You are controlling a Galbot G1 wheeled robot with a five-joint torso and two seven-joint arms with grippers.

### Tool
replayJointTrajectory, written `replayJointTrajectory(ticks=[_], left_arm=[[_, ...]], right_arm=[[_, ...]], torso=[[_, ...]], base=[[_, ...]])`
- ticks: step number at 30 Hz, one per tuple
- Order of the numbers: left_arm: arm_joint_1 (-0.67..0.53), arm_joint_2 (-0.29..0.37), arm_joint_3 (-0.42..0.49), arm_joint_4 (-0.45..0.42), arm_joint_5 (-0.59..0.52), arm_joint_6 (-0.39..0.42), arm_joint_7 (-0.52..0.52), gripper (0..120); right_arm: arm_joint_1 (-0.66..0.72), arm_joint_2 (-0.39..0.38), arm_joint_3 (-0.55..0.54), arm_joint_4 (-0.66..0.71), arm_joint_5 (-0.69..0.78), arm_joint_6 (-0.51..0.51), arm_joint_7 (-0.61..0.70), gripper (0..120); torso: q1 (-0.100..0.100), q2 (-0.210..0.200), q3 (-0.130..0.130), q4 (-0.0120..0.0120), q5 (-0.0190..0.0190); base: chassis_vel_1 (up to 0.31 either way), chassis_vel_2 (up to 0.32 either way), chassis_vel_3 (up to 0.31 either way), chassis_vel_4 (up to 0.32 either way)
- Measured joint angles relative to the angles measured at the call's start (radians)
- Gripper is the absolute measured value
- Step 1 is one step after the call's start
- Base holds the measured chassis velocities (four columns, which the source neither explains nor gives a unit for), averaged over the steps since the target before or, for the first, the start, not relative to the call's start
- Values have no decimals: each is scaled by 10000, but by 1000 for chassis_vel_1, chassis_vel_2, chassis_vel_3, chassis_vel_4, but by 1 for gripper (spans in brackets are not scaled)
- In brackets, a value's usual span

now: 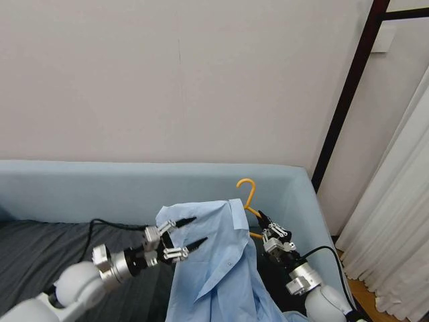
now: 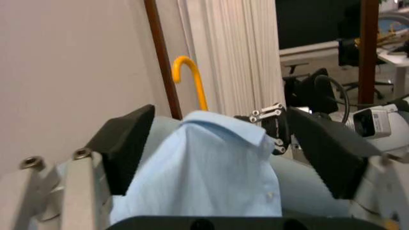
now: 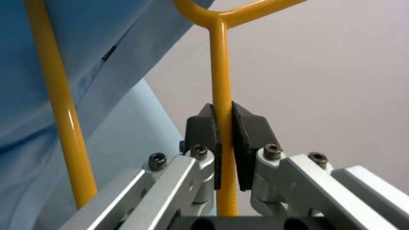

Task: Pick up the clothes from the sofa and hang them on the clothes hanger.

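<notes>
Garment status: the light blue shirt (image 1: 214,268) hangs draped over the yellow hanger (image 1: 252,194) at lower centre of the head view, in front of the pale blue sofa (image 1: 100,181) backrest, with the dark grey seat cover (image 1: 40,248) at lower left. The right gripper (image 3: 223,129) is clamped on the hanger's right shoulder arm below the hook, pinching it from both sides; in the head view it sits lower right of centre, just beside the collar. The left gripper (image 1: 196,230) stands with jaws apart, lower left of centre, its two black pads (image 2: 128,143) straddling the shirt's shoulder. Whether either pad touches the cloth cannot be told. Step in hand, by judgement: seating the shirt squarely on the hanger before it goes to the black rack post (image 1: 345,100) at upper right, next to the white curtain (image 1: 395,201). To do this well, the left gripper should close on shoulder fabric only, not on the wire beneath, and draw it outward so the collar centres under the hook, with the right gripper holding the hanger steady and upright. Risk noted: the shirt appears bunched toward one side and could slide off if the hanger tilts.
</notes>
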Motion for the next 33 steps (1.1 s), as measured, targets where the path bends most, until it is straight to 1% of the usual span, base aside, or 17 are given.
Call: replayJointTrajectory(ticks=[1, 2, 4, 6, 7, 8, 10, 12, 14, 17, 18, 22, 23, 26, 27, 32, 33], left_arm=[[-537, 315, 234, 193, -198, 198, 164, 93], [-537, 315, 234, 193, -198, 198, 164, 93], [-1217, 802, 472, 620, -421, 498, 657, 100], [-1748, 1244, 723, 1161, -594, 802, 1391, 106], [-1748, 1244, 723, 1161, -594, 802, 1391, 106], [-2062, 1336, 932, 1404, -623, 962, 1745, 109], [-2750, 1378, 1475, 1843, -668, 1234, 2309, 112], [-3277, 1285, 1940, 2155, -665, 1529, 2810, 113], [-3491, 1236, 2147, 2259, -644, 1622, 2972, 114], [-4431, 915, 3101, 2578, -266, 2044, 3619, 115], [-4431, 915, 3101, 2578, -266, 2044, 3619, 115], [-5701, 354, 4605, 2902, 418, 2301, 3791, 111], [-5701, 354, 4605, 2902, 418, 2301, 3791, 111], [-6385, -109, 5318, 3164, 1019, 2602, 3885, 105], [-6385, -109, 5318, 3164, 1019, 2602, 3885, 105], [-6872, -607, 5686, 3472, 1706, 3063, 4279, 91], [-7027, -793, 5783, 3615, 1831, 3212, 4454, 86]], right_arm=[[-5, -28, 18, 0, -200, 87, -23, 5], [-5, -28, 18, 0, -200, 87, -23, 5], [6, -41, 2, 12, -484, 200, -97, 5], [90, 57, -89, 45, -780, 338, -172, 5], [90, 57, -89, 45, -780, 338, -172, 5], [98, 91, -100, 93, -911, 408, -197, 5], [67, 129, -123, 241, -1082, 489, -256, 5], [-11, 129, -227, 393, -1110, 489, -276, 5], [-45, 132, -264, 450, -1130, 489, -285, 5], [-211, 195, -362, 691, -1215, 451, -328, 5], [-211, 195, -362, 691, -1215, 451, -328, 5], [-295, 273, -395, 764, -1370, 396, -406, 5], [-295, 273, -395, 764, -1370, 396, -406, 5], [-308, 284, -294, 761, -1445, 395, -449, 5], [-308, 284, -294, 761, -1445, 395, -449, 5], [-378, 224, -54, 757, -1632, 407, -483, 5], [-427, 176, 78, 758, -1706, 407, -492, 5]], torso=[[0, 0, 0, -1, 0], [0, 0, 0, -1, 0], [0, 1, 0, -6, -1], [0, 0, 1, 3, 2], [0, 0, 1, 3, 2], [1, 0, 1, 10, 0], [1, 0, 0, 7, -1], [1, 0, 1, 0, -3], [1, 1, 1, -2, -3], [0, 0, 1, 0, -1], [0, 0, 1, 0, -1], [1, 0, 1, -1, -1], [1, 0, 1, -1, -1], [1, -1, 2, -1, 2], [1, -1, 2, -1, 2], [1, 0, 1, 0, 3], [1, 0, 1, 0, 2]], base=[[0, 0, 0, 0], [0, 0, 0, 0], [0, 0, 0, 0], [0, 0, 0, 0], [0, 0, 0, 0], [0, 0, 0, 0], [0, 0, 0, 0], [0, 0, 0, 0], [0, 0, 0, 0], [0, 0, 0, 0], [0, 0, 0, 0], [0, 0, 0, 0], [0, 0, 0, 0], [0, 0, 0, 0], [0, 0, 0, 0], [0, 0, 0, 0], [0, 0, 0, 0]])
